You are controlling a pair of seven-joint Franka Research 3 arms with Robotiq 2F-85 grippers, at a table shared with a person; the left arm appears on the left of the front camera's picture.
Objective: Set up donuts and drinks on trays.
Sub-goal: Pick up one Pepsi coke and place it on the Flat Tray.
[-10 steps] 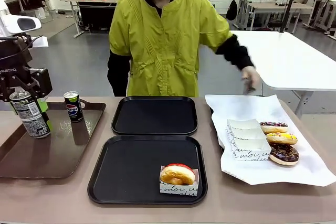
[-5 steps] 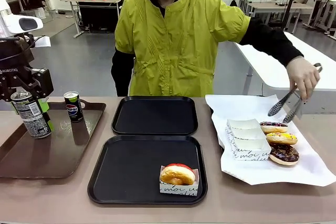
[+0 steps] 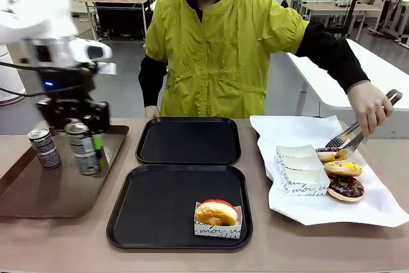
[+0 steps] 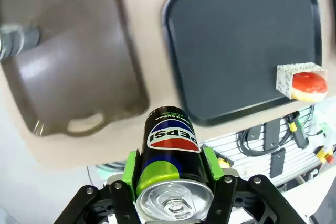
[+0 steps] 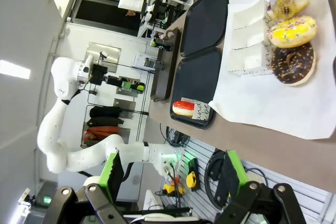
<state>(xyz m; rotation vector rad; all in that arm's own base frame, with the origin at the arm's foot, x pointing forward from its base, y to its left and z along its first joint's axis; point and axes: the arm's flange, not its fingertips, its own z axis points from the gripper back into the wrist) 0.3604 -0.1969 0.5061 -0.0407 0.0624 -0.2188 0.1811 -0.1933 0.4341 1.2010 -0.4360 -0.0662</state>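
Two black trays: far tray (image 3: 188, 142) bare, near tray (image 3: 160, 206) with one red-iced donut (image 3: 216, 211) in its near right corner, no drink on either yet. Two cans from the front: standing can (image 3: 45, 149) at the brown tray's (image 3: 51, 187) left edge, held can (image 3: 84, 158) pinched in the left gripper (image 3: 82, 137), just swung across to that tray's right edge, probably bound for a black tray. Right gripper (image 5: 172, 174) spread, empty. Four donuts; the person's tongs (image 3: 348, 137) have dropped onto the farthest donut (image 3: 329, 155) of three on the paper (image 3: 370, 206).

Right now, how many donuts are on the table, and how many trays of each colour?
Donuts: 4
Black trays: 2
Brown tray: 1
Total: 7
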